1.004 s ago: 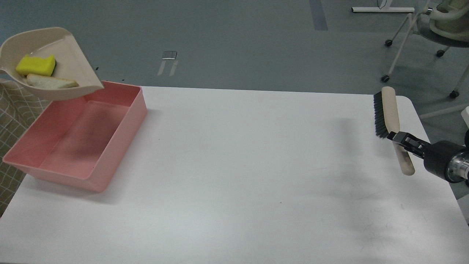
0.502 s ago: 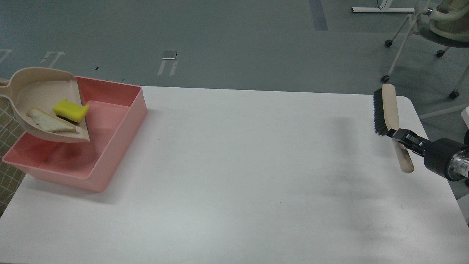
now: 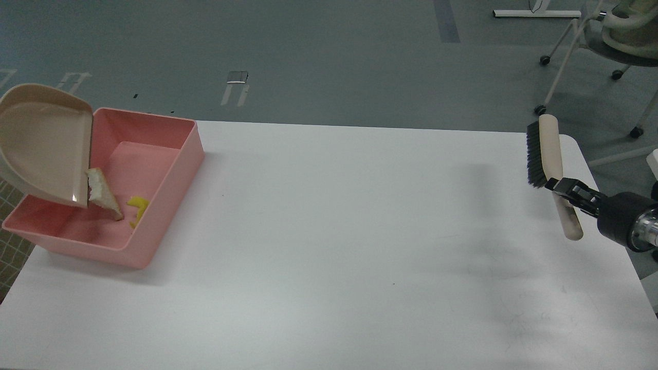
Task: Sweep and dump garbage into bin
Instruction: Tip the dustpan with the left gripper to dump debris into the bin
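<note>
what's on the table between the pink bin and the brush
Nothing: in the head view, only bare white table lies between the bin and the brush.

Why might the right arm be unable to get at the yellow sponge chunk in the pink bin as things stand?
Probably not able: the right gripper is shut on the brush at the table's far right edge, while the yellow sponge chunk lies inside the pink bin at the far left.

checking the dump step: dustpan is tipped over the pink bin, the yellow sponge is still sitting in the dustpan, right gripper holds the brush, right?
Not quite. The head view shows the yellow sponge already down in the pink bin, not in the dustpan. The rest holds: dustpan tipped over the bin, right gripper holding the brush.
</note>
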